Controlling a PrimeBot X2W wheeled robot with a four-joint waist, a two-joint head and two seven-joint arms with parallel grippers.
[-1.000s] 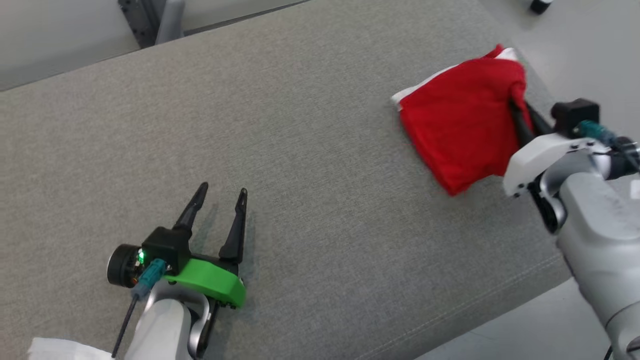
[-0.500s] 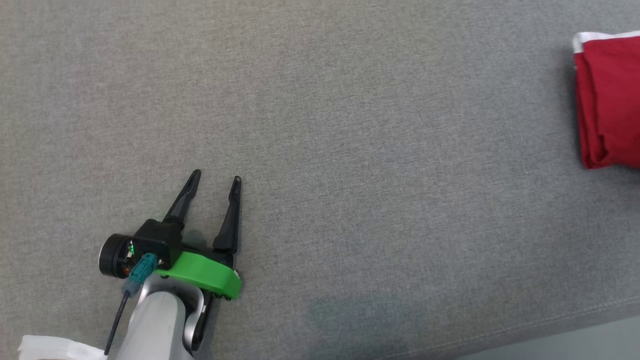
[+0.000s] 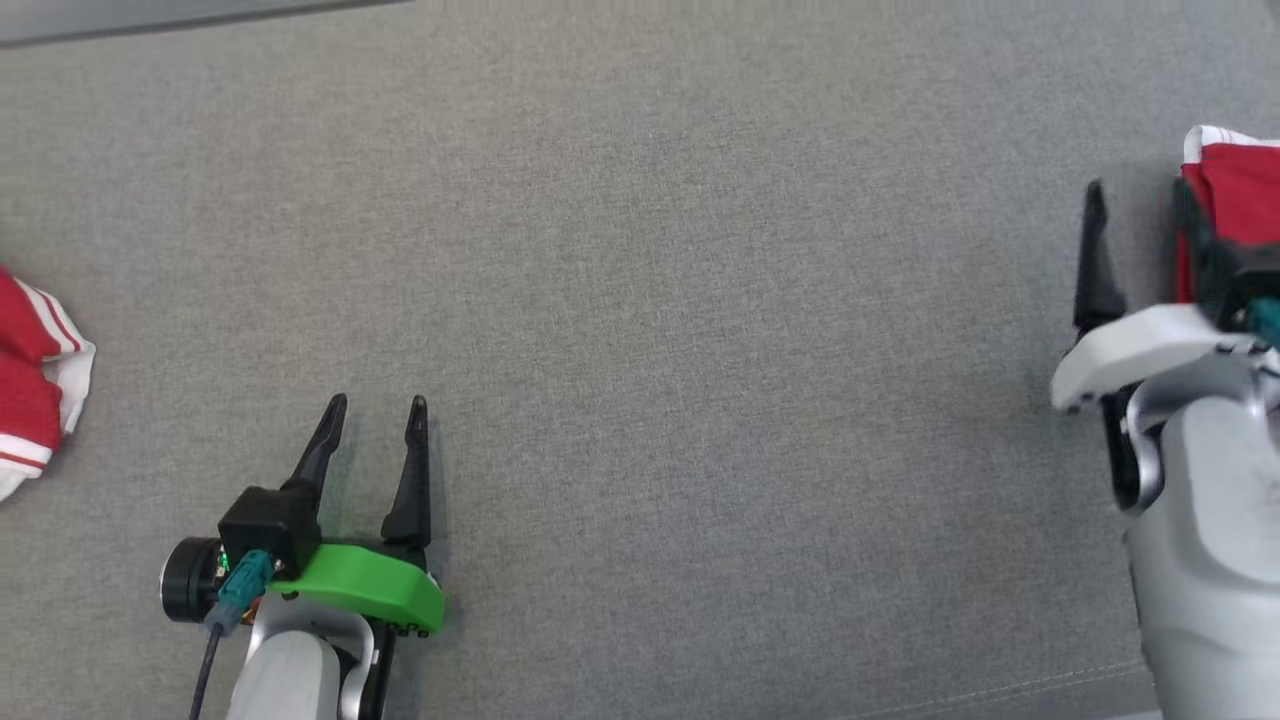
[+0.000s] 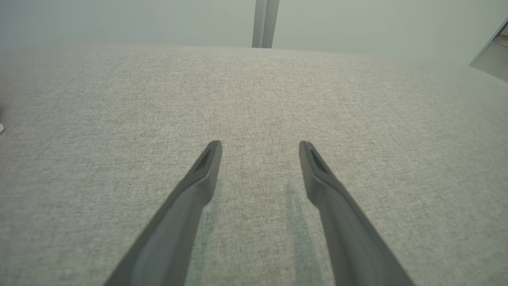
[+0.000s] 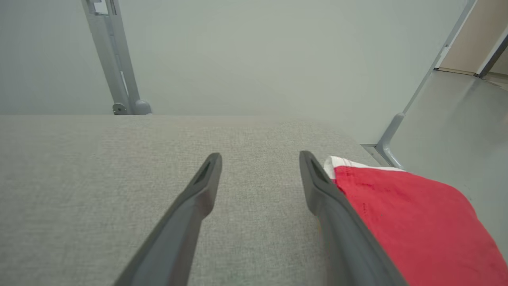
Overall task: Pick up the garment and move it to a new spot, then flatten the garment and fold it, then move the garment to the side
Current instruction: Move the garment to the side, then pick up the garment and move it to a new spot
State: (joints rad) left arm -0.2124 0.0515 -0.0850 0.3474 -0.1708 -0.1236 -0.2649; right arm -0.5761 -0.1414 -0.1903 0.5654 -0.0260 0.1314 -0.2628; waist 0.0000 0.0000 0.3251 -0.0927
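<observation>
Placement of the folded red garment [image 3: 1240,175] looks finished: it lies at the far right end of the grey upholstered bench [image 3: 700,300], near that end's edge, with a white layer showing at its far corner. The right gripper [image 3: 1140,190] stands wide open with nothing between its fingers, just left of the garment. The left gripper [image 3: 378,402] is also wide open and empty, low over bare fabric at the near left, well apart from the garment.

By my reading, the last step, moving the garment aside, is done or nearly so. The next move calls for the right arm to draw away to the left or upward so that its right finger does not drag the fold open.

In the head view the garment is cut off by the right edge and partly covered by the right gripper's housing. In the right wrist view the right finger overlaps the garment's left edge [image 5: 405,214]; whether it touches is unclear. A crumpled red cloth with white stripes [image 3: 30,400] is cut off at the left edge, its kind unreadable.
</observation>
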